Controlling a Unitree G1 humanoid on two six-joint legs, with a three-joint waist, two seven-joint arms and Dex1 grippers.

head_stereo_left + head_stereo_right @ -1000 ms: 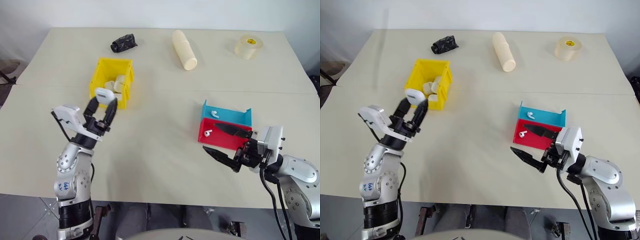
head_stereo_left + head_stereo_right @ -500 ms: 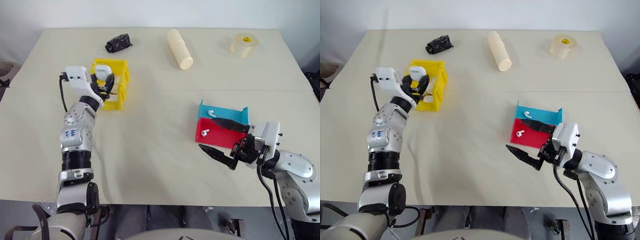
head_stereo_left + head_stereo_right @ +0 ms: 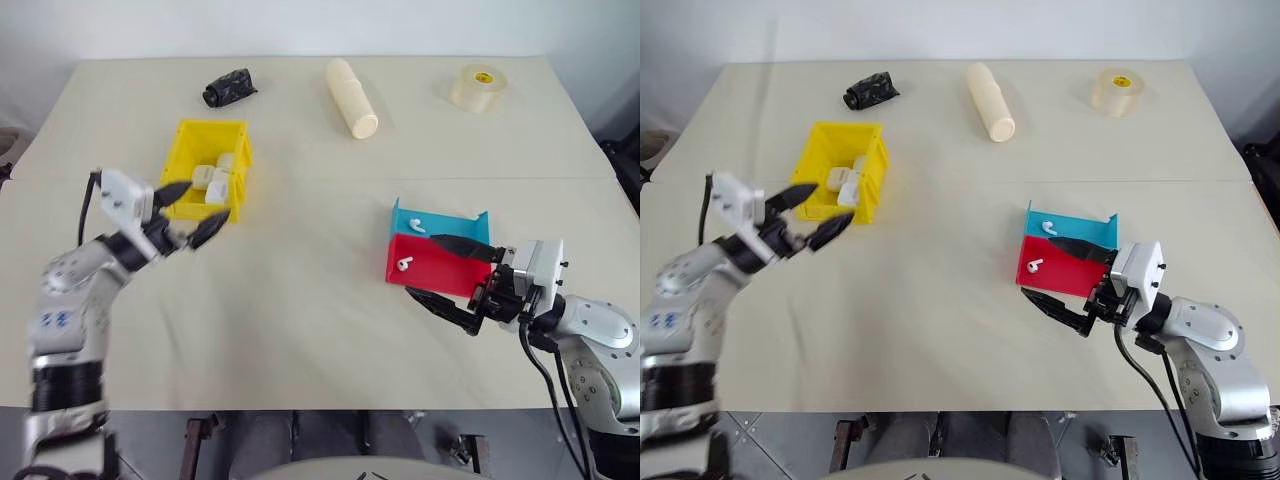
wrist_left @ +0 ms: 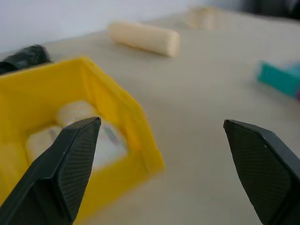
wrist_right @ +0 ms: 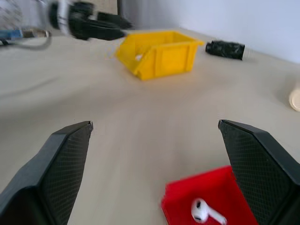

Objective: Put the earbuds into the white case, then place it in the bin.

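Probably light, slick and hard: tiny glossy white plastic earbuds (image 3: 404, 264) in red and blue trays near the worktop's right edge, best pinched across the stem, both left gripper (image 3: 193, 211) and right gripper (image 3: 447, 274) gaping wide and empty.

head pair: 2 eyes set high, looking forward and down over the whole bench (image 3: 300, 300); both share nearly the same scene, slightly offset sideways.
left wrist: low and close, looking level between the left gripper (image 4: 164, 164) fingers at the bin (image 4: 136, 117), with the cream cylinder (image 4: 145, 37) far beyond.
right wrist: low, facing across the bench past the red tray (image 5: 211, 197) to the bin.
shared: bin in all 4 views.
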